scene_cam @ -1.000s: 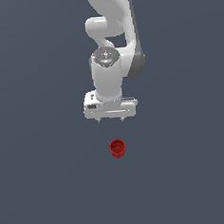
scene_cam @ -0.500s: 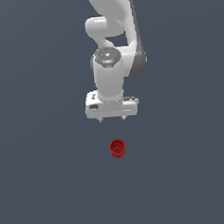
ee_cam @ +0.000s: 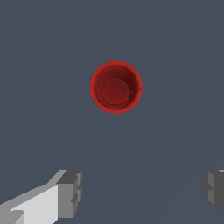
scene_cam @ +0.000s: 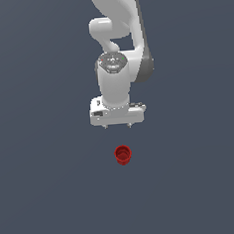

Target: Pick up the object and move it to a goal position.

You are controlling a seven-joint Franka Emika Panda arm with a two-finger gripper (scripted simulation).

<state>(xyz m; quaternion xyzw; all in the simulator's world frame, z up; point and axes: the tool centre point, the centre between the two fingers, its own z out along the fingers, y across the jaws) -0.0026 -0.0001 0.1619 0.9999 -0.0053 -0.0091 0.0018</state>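
Gripper (scene_cam: 118,125) points straight down from the white arm (scene_cam: 118,44), hanging above the flat grey floor (scene_cam: 45,194). In the exterior view only two short fingertip stubs show below the white hand body. In the wrist view the fingers (ee_cam: 70,192) stand far apart, one at each side of the frame, with bare floor between them: jaws spread wide, nothing held, nothing touched.

The object, a small red cup (scene_cam: 123,155), stands upright on the floor, hollow top facing up. In the exterior view it sits below the gripper in the frame, apart from it, roughly in line with the hand's middle. In the wrist view the red cup (ee_cam: 115,86) appears from above as a round rim with a darker inside; it lies ahead of the finger line, not between the fingers.

Nothing lies between gripper and cup. The floor around the cup is uniform grey.
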